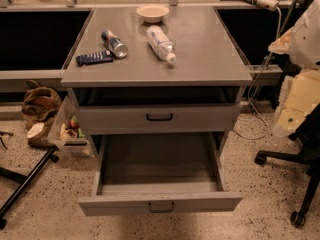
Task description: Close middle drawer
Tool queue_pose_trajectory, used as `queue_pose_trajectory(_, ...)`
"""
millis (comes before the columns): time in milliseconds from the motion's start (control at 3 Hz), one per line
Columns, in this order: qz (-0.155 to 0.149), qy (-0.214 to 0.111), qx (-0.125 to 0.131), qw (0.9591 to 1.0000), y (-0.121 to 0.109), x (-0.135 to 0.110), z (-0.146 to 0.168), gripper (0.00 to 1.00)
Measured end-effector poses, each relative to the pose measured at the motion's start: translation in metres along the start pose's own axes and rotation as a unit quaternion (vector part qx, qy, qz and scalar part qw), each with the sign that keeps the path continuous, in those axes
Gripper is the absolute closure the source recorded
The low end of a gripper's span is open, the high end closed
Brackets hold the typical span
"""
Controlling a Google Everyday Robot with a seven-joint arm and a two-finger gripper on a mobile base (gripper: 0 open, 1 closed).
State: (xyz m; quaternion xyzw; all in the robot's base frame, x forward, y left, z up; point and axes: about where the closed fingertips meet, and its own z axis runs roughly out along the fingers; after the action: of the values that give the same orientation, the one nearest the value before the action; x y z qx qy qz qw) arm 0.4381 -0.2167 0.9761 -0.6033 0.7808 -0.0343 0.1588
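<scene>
The middle drawer (200, 202) of the grey cabinet is pulled far out toward me. Its flat front with a small dark loop handle (161, 207) is near the bottom of the view, and its deep interior is bare. Above it, the uppermost drawer (115, 118) is shut, with its own dark handle. The lowest drawer front is hidden under the open drawer. My gripper shows in the camera view. A white and cream shape (302, 64) at the right edge is my right gripper and arm.
On the cabinet top (200, 59) lie a bowl (152, 13), a can (114, 43), a plastic bottle (161, 43) and a dark blue packet (94, 58). An office chair's base (295, 184) stands at the right. A bin (70, 131), a bag (40, 104) and a black stand leg (25, 184) are at the left.
</scene>
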Motion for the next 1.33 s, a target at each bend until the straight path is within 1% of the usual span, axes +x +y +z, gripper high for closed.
queue_pose_trajectory(333,0.0,0.0,0.0,1.0,0.0,0.0,0.0,0.0)
queue_pose_trajectory(667,0.002,-0.01,0.019,0.9998,-0.002,-0.007,-0.007,0.0)
queue_pose_trajectory(1000,0.011,-0.047,0.014,0.9987,0.005,-0.028,0.021,0.0)
queue_pose_trajectory(1333,0.024,-0.085,-0.004,0.9961,0.018,-0.056,0.083,0.0)
